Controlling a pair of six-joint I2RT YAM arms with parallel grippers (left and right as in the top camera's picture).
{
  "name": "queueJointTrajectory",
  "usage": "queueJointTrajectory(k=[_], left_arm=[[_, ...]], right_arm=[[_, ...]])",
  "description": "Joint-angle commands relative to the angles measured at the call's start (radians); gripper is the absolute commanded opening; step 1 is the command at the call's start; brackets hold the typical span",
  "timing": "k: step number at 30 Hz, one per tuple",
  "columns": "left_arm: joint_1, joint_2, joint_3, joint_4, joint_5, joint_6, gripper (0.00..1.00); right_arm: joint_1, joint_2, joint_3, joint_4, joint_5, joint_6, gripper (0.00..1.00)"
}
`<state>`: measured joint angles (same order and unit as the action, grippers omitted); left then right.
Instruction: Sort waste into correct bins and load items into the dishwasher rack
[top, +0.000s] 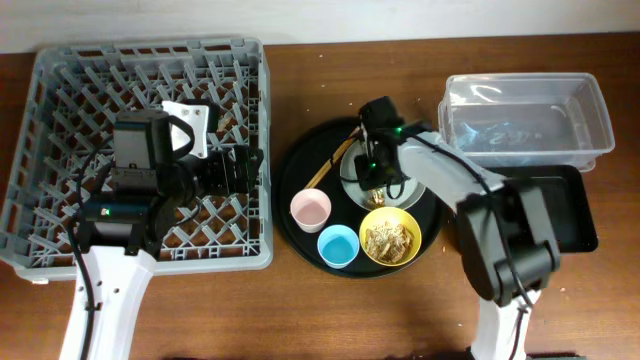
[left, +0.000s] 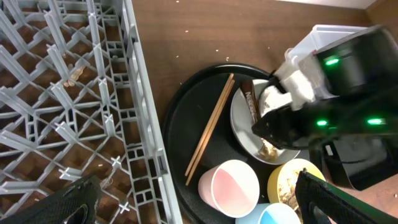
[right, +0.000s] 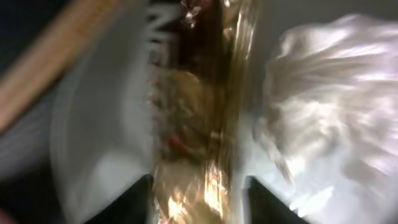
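The pale grey plate (top: 352, 172) lies on a round black tray and carries the brown-gold wrapper (right: 199, 137) and the white napkin (right: 323, 106). My right gripper (top: 376, 178) is down on the plate, closing, with a finger on each side of the wrapper (left: 252, 102); that view is blurred. The chopsticks (top: 328, 165) lie left of the plate. The pink cup (top: 311, 209), blue cup (top: 338, 245) and yellow bowl (top: 390, 237) with food scraps stand at the tray's front. My left gripper (top: 238, 170) is open and empty above the rack's (top: 60, 110) right edge.
The round black tray (top: 295, 160) sits between the rack and the bins. The clear tub (top: 525, 118) stands at the back right, with the shallow black tray (top: 565, 210) in front of it. My right arm reaches across from the right front.
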<state>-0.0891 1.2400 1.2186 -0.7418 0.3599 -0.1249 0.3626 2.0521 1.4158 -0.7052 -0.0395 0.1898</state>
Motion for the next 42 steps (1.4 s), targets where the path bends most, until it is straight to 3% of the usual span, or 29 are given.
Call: queueJointTrajectory(k=[1,2,6,7,10,12,13,14,18,19,20,23,26,27,28,29,33,36,38,39,40,41,42], left_arm=[[0.0,0.002,0.015,0.003,0.013,-0.005,0.99],[0.0,0.002,0.015,0.003,0.013,-0.005,0.99],[0.0,0.002,0.016,0.003,0.013,-0.005,0.99],[0.0,0.002,0.015,0.003,0.013,-0.005,0.99],[0.0,0.002,0.015,0.003,0.013,-0.005,0.99],[0.0,0.002,0.015,0.003,0.013,-0.005,0.99],[0.0,0.002,0.015,0.003,0.013,-0.005,0.99],[0.0,0.002,0.016,0.003,0.013,-0.005,0.99],[0.0,0.002,0.015,-0.001,0.012,-0.005,0.99],[0.0,0.002,0.015,-0.002,0.011,-0.005,0.99],[0.0,0.002,0.015,-0.004,0.011,-0.005,0.99],[0.0,0.002,0.015,-0.004,0.011,-0.005,0.99],[0.0,0.002,0.015,-0.004,0.011,-0.005,0.99],[0.0,0.002,0.015,-0.004,0.011,-0.005,0.99],[0.0,0.002,0.015,-0.004,0.011,-0.005,0.99],[0.0,0.002,0.015,-0.004,0.011,-0.005,0.99],[0.0,0.002,0.015,-0.004,0.011,-0.005,0.99],[0.0,0.002,0.015,-0.004,0.011,-0.005,0.99],[0.0,0.002,0.015,-0.004,0.011,-0.005,0.99],[0.0,0.002,0.015,-0.004,0.011,-0.005,0.99],[0.0,0.002,0.015,-0.004,0.011,-0.005,0.99],[0.0,0.002,0.015,-0.004,0.011,-0.005,0.99],[0.0,0.002,0.015,-0.004,0.011,-0.005,0.99]], right_arm=[[0.005,0.013,0.007,0.004,0.037,0.014,0.11],[0.002,-0.015,0.029,-0.036,0.036,0.029,0.04],[-0.069,-0.294,0.145,-0.153,0.033,0.093,0.04],[-0.172,-0.368,0.146,-0.152,0.032,0.183,0.04],[-0.439,-0.34,0.145,-0.112,-0.042,0.228,0.04],[-0.574,-0.255,0.145,-0.008,-0.051,0.367,0.04],[-0.622,-0.209,0.145,0.082,-0.183,0.336,0.63],[-0.629,-0.205,0.148,0.122,-0.266,0.273,0.68],[-0.538,-0.304,0.194,0.004,-0.423,0.127,0.66],[-0.449,-0.314,0.194,-0.08,-0.41,0.048,0.63],[-0.308,-0.293,0.188,-0.185,-0.214,0.024,0.64],[-0.092,-0.151,0.164,-0.129,0.173,0.028,0.66],[-0.087,0.048,0.164,-0.026,0.194,0.027,0.74],[-0.09,0.067,0.164,-0.02,0.195,0.027,0.73],[-0.09,0.081,0.164,-0.004,0.194,0.027,0.55],[-0.088,0.083,0.164,-0.002,0.174,0.027,0.04],[-0.109,-0.046,0.259,-0.144,0.087,0.056,0.04],[-0.262,-0.226,0.32,-0.14,0.074,0.123,0.04],[-0.412,-0.196,0.319,-0.084,0.077,0.14,0.04],[-0.455,-0.162,0.319,-0.051,0.074,0.138,0.08],[-0.489,-0.135,0.319,-0.035,0.031,0.078,0.7],[-0.512,-0.151,0.324,-0.067,-0.061,0.05,0.81],[-0.52,-0.197,0.33,-0.113,-0.13,0.05,0.82]])
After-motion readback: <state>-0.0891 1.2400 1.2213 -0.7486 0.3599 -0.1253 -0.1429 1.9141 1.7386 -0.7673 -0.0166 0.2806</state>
